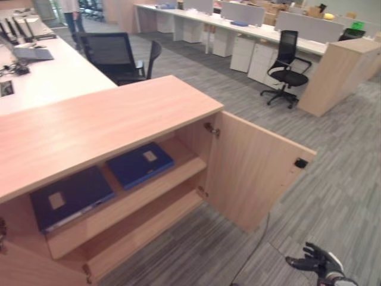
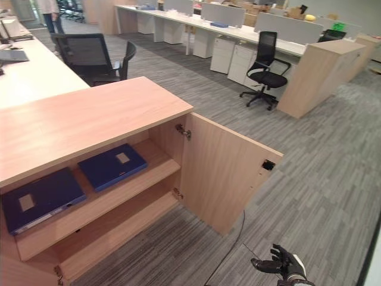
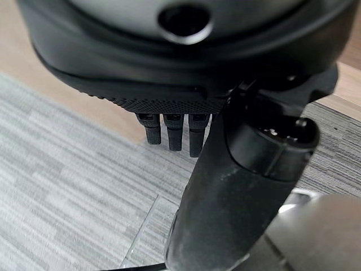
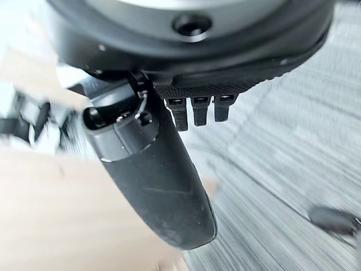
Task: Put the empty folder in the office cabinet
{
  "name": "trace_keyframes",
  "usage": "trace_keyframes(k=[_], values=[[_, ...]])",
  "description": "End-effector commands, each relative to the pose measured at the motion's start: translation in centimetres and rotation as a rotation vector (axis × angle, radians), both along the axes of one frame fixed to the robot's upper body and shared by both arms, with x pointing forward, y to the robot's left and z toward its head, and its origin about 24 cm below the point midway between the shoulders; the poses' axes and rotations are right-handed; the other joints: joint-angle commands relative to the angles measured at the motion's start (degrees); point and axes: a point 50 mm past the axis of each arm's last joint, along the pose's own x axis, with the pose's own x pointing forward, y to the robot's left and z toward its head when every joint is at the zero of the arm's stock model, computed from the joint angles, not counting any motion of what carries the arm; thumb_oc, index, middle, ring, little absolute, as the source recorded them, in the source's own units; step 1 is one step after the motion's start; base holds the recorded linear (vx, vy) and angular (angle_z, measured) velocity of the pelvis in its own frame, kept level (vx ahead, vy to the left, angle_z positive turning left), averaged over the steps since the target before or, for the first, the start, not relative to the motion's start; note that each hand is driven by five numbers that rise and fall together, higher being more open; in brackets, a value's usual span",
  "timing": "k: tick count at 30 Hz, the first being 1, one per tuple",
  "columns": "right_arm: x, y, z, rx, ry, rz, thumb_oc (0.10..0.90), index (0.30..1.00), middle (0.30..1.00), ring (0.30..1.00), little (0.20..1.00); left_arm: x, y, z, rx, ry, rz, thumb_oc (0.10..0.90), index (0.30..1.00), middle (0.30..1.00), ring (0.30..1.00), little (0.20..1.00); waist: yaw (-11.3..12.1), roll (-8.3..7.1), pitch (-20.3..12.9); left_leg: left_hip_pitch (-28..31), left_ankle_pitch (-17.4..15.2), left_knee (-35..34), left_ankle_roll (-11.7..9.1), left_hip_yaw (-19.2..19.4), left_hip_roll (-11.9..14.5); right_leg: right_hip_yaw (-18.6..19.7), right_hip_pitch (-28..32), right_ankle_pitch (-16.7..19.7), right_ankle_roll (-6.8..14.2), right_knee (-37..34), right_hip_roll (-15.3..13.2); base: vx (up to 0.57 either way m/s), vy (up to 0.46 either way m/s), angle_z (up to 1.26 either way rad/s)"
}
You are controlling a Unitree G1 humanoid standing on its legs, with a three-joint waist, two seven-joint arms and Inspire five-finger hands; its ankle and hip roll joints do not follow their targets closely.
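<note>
Left eye view has two dark blue folders lying flat on the upper shelf point(image 1: 178, 173) of the open cabinet point(image 1: 107, 125): one folder point(image 1: 140, 164) nearer the hinge side, the second folder point(image 1: 70, 198) beside it toward the robot's left, close together but apart. By the look of it the folder is already stowed, and which of the two is the task's own I cannot tell. The right cabinet door point(image 1: 256, 173) stands swung wide (hinges showing at its inner edge). The right hand point(image 1: 315, 262) hangs low over the grey carpet point(image 1: 333, 179), fingers loosely spread, holding nothing. In its own wrist view the left hand point(image 3: 237, 186) shows short straight fingers point(image 3: 174, 132) over carpet, nothing in its grasp either. If anything is left, it is drawing both arms clear without clipping that door. Count: two folders, one cabinet, two open doors, two shelves, at least three black office chairs point(image 1: 119, 56) out in the room.
</note>
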Motion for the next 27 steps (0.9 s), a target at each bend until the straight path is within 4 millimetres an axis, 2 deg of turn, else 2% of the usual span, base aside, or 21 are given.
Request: trace_keyframes(k=[1,6,13,14,15,17,20,23,24,27], values=[[5.5,-2.4,5.2,-0.100,-0.311,-0.065,0.800,0.900,0.900,0.900,0.900,3.8,0.7,0.4,0.016,-0.141,0.072,0.800,0.900,0.900,0.900,0.900,0.5,-0.96,-0.2,1.8,-5.3,0.3,-0.7,-3.3,-0.1,2.7,-1.8,2.9,3.0,-2.2,0.1,0.04,-0.111,-0.23],[7.4,-4.8,9.1,-0.231,-0.391,-0.048,0.800,0.900,0.900,0.900,0.900,3.5,0.4,0.3,0.003,-0.128,0.062,0.800,0.900,0.900,0.900,0.900,0.3,-0.25,-0.1,2.7,-4.8,0.9,-1.8,-2.8,1.9,3.8,-1.5,1.0,2.0,-1.8,2.2,0.03,-0.105,-0.11],[11.5,-5.3,14.6,-0.349,-0.530,0.046,0.800,0.900,0.900,0.900,0.900,3.6,0.5,0.3,0.006,-0.124,0.034,0.800,0.900,0.900,0.900,0.900,1.5,0.46,0.2,3.1,-3.7,1.6,-3.2,-3.0,4.3,3.6,-0.8,-0.9,0.9,-0.9,3.8,0.05,-0.113,-0.08],[12.2,-5.4,15.5,-0.368,-0.550,0.058,0.800,0.900,0.900,0.900,0.900,3.8,0.5,0.3,0.006,-0.131,0.030,0.800,0.900,0.900,0.900,0.900,1.7,0.64,0.4,3.1,-3.4,1.6,-3.5,-3.1,4.7,3.5,-0.7,-1.2,0.7,-0.8,4.0,0.03,-0.067,-0.01],[12.3,-5.3,15.6,-0.368,-0.551,0.059,0.800,0.900,0.900,0.900,0.900,3.8,0.5,0.3,0.006,-0.131,0.030,0.800,0.900,0.900,0.900,0.900,1.6,0.67,0.4,3.1,-3.4,1.6,-3.5,-3.1,4.7,3.4,-0.7,-1.2,0.7,-0.8,4.0,0.06,-0.109,0.00],[14.7,-5.3,18.3,-0.399,-0.609,0.081,0.800,0.900,0.900,0.900,0.900,4.5,0.7,0.5,0.015,-0.144,-0.009,0.800,0.900,0.900,0.900,0.900,2.5,1.10,0.9,2.9,-2.6,1.9,-4.2,-3.5,5.6,3.1,-0.5,-2.1,0.2,-0.3,4.5,0.07,-0.131,0.10],[16.8,-4.4,20.5,-0.403,-0.669,0.115,0.800,0.900,0.900,0.900,0.900,5.0,0.6,0.5,0.010,-0.150,-0.051,0.800,0.900,0.900,0.900,0.900,3.0,1.40,1.6,2.7,-1.7,1.7,-4.7,-3.9,6.0,2.7,-0.5,-2.6,-0.2,0.2,4.6,0.04,-0.083,0.12],[17.8,-3.9,21.7,-0.410,-0.696,0.141,0.800,0.900,0.900,0.900,0.900,5.3,0.8,0.6,0.017,-0.160,-0.051,0.800,0.900,0.900,0.900,0.900,3.3,1.57,1.9,2.6,-1.0,1.2,-5.0,-4.0,6.3,2.3,-0.6,-3.0,-0.3,0.4,4.8,0.03,-0.065,0.07],[18.7,-3.5,23.2,-0.421,-0.733,0.155,0.800,0.900,0.900,0.900,0.900,5.6,1.0,0.7,0.023,-0.169,-0.063,0.800,0.900,0.900,0.900,0.900,3.9,1.74,2.4,2.0,-0.3,0.8,-5.4,-4.3,6.6,1.9,-0.8,-3.3,-0.5,0.6,4.8,0.01,-0.055,0.15],[19.3,-3.4,24.5,-0.431,-0.760,0.158,0.800,0.900,0.900,0.900,0.900,5.9,1.0,0.8,0.028,-0.177,-0.068,0.800,0.900,0.900,0.900,0.900,4.1,1.96,2.8,1.6,0.2,0.5,-5.6,-4.6,6.8,1.6,-1.2,-3.4,-0.6,0.8,4.9,0.01,-0.053,0.16]])
